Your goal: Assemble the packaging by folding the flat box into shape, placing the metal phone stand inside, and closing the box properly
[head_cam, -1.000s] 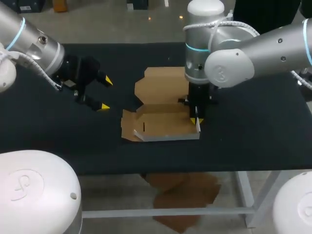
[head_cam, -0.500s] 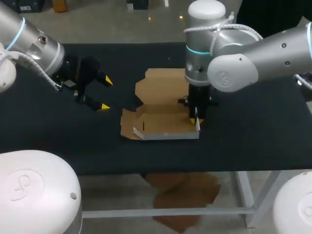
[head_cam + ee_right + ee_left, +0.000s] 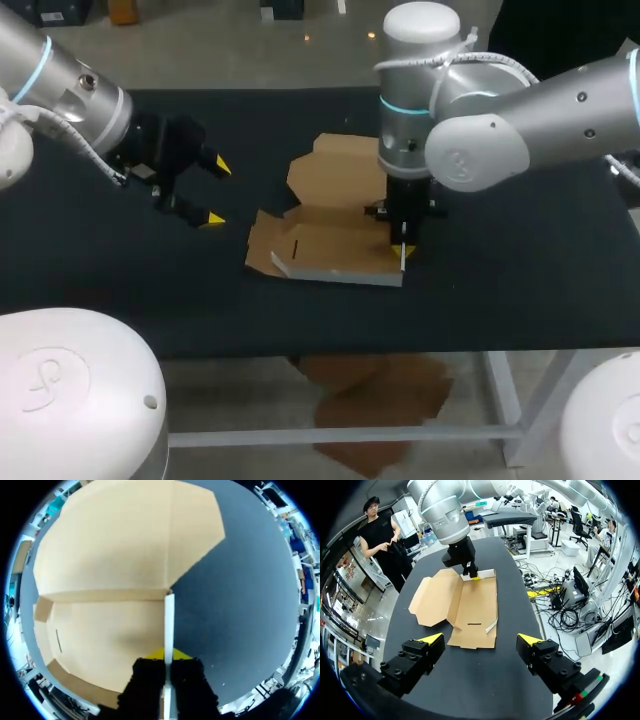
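Observation:
A brown cardboard box (image 3: 320,245) lies partly folded in the middle of the black table, its lid panel (image 3: 335,175) spread out on the far side. My right gripper (image 3: 402,250) points straight down at the box's right end, shut on the thin upright side flap (image 3: 169,620). That flap runs between its fingers in the right wrist view, with the box floor (image 3: 110,630) beside it. My left gripper (image 3: 212,190) hangs open to the left of the box with nothing between its fingers. Seen from the left wrist, the box (image 3: 475,605) lies ahead of the left gripper (image 3: 480,639).
The black table top (image 3: 500,290) stretches to either side of the box. Its front edge (image 3: 400,350) runs a short way in front of the box's near wall.
My right gripper has closed tighter on the side flap. The box has shifted and tilted, and the lid panel has swung to the right. The left arm has kept still.

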